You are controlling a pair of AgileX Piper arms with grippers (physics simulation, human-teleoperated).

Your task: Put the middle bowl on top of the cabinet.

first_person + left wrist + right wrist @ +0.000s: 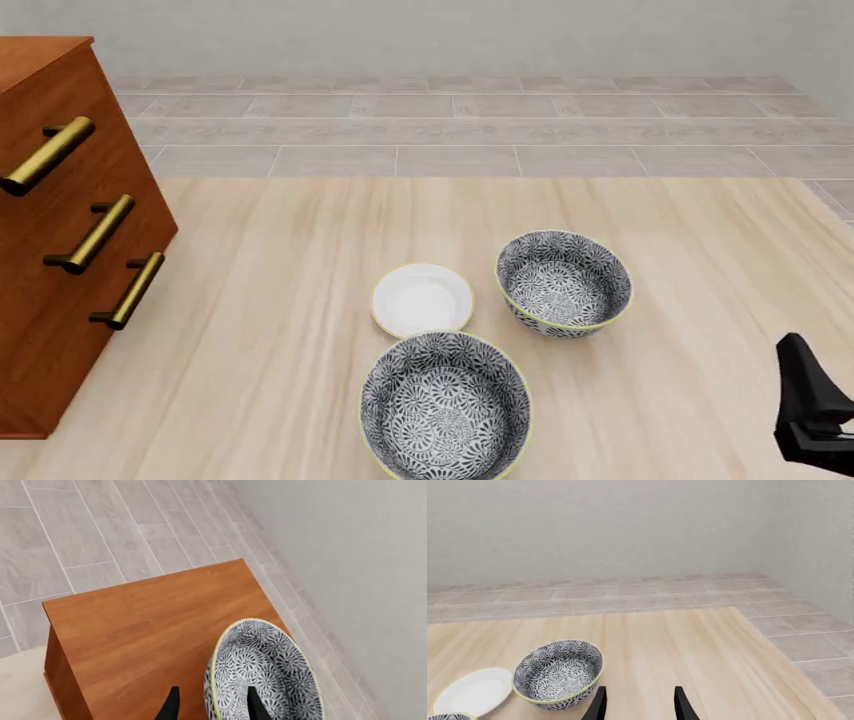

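Note:
In the left wrist view the middle bowl (263,672), patterned dark grey and white with a yellow-green rim, is over the cabinet top (147,630), close to one edge. My left gripper (213,707) is open and straddles the bowl's wall, one finger inside and one outside. Whether the bowl rests on the wood I cannot tell. In the front view only the cabinet's front (54,250) with its brass handles and a corner of its top show; the bowl and the left gripper are out of frame. My right gripper (639,705) is open and empty, low at the table's near right (801,365).
Two more patterned bowls stand on the table, one at the front (445,410) and one further back right (563,283). A small white dish (422,299) lies between them. Grey tiled floor and a pale wall lie beyond the cabinet.

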